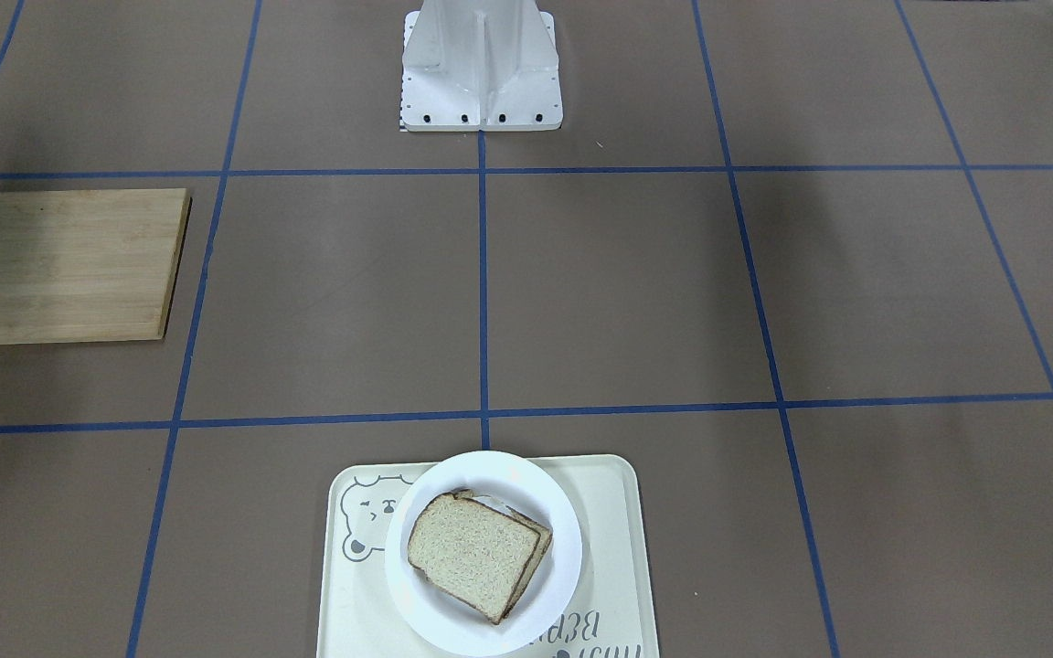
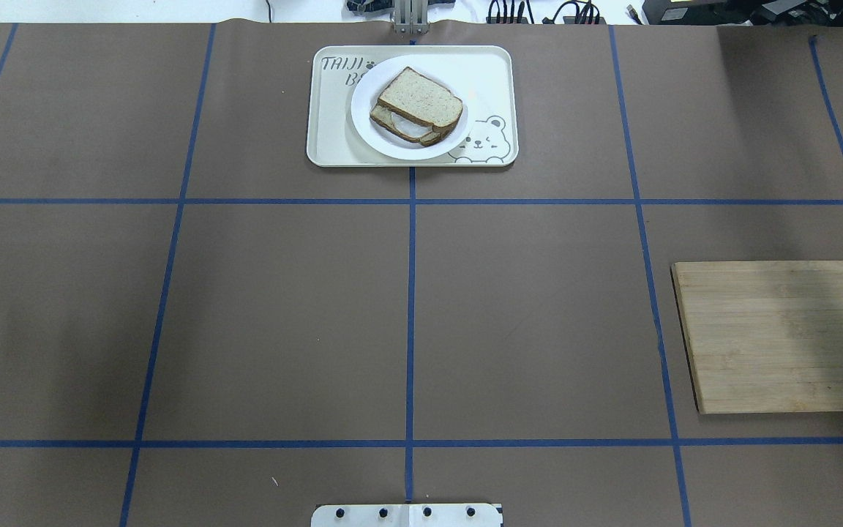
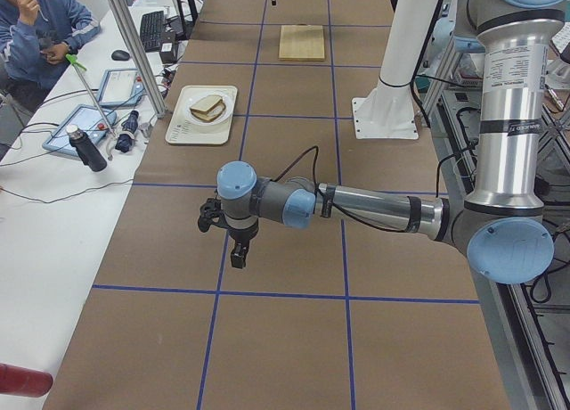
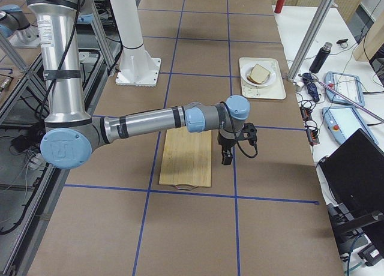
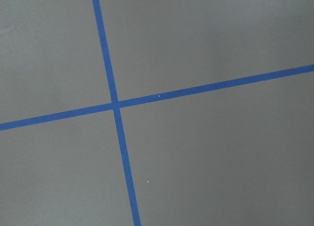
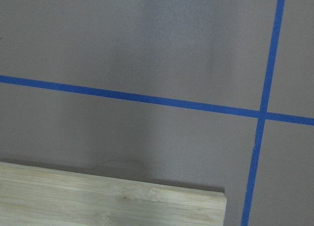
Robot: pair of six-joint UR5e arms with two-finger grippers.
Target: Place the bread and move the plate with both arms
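Observation:
The bread [image 1: 476,550], a plain slice with a dark crust, lies on top of another slice on the white plate [image 1: 556,512], which sits on a cream bear tray [image 1: 622,548]. In the overhead view the bread [image 2: 421,99] covers the lower slice, and a white filling peeks out beneath it. The plate [image 2: 369,133] is on the tray [image 2: 326,143] at the table's far middle. My left gripper [image 3: 238,252] hangs above a tape line, far from the tray. My right gripper [image 4: 227,158] hangs beside the cutting board. I cannot tell whether either is open or shut.
A bamboo cutting board [image 2: 784,337] lies on my right side and also shows in the right wrist view [image 6: 113,204]. The white base stand [image 1: 481,64] stands at the table's near middle. A person [image 3: 40,27] sits at a side table with bottles and tablets past the tray.

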